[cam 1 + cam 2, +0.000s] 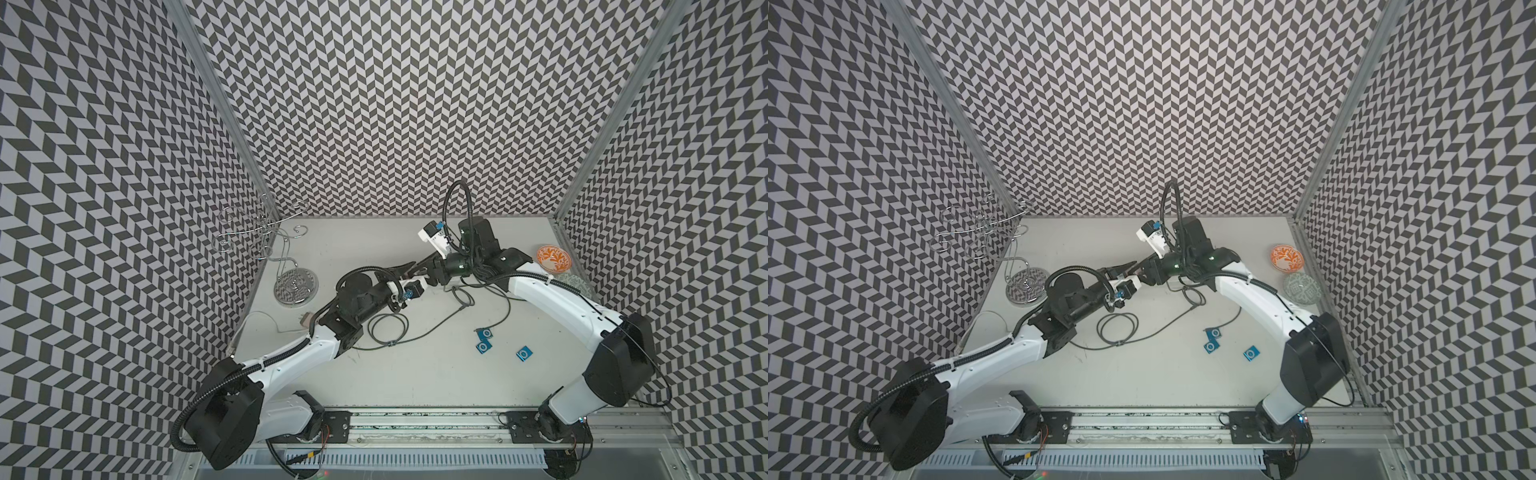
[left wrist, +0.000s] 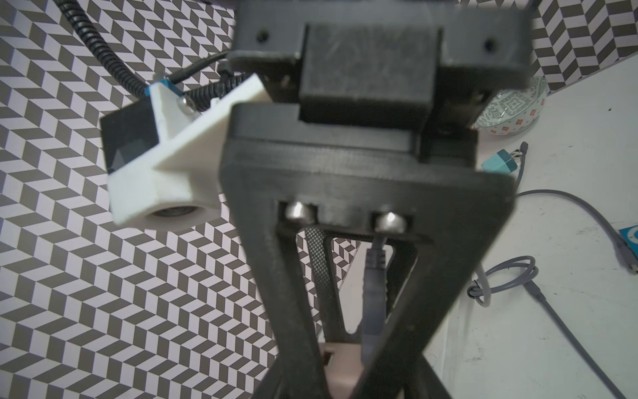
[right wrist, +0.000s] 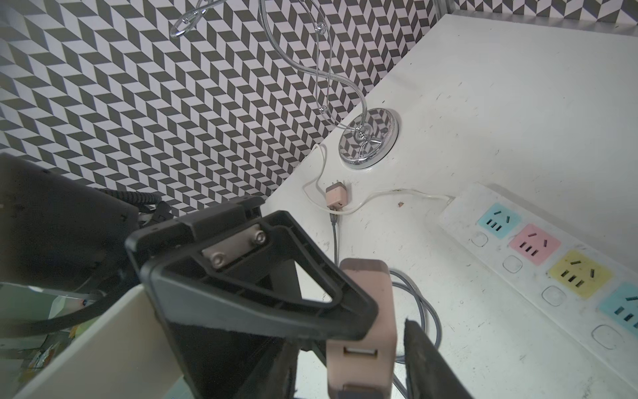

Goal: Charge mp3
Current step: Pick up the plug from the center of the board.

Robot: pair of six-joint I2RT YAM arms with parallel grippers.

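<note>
Holes (image 3: 359, 352) in the pink plastic charger block (image 3: 366, 304) face my right fingers (image 3: 428, 362), grip unclear; left fingers (image 3: 241, 311) squeeze it.

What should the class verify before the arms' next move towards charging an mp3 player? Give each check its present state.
1. The adapter is held off the table by the left gripper: ok.
2. One of its USB ports is empty and faces the right gripper: ok.
3. The plug is in the other port: ok.
4. The adapter is in the strip: not ok, it is in the air.
5. The strip's visible sockets are free: ok.
6. An mp3 player is joined to a cable: cannot tell.
</note>
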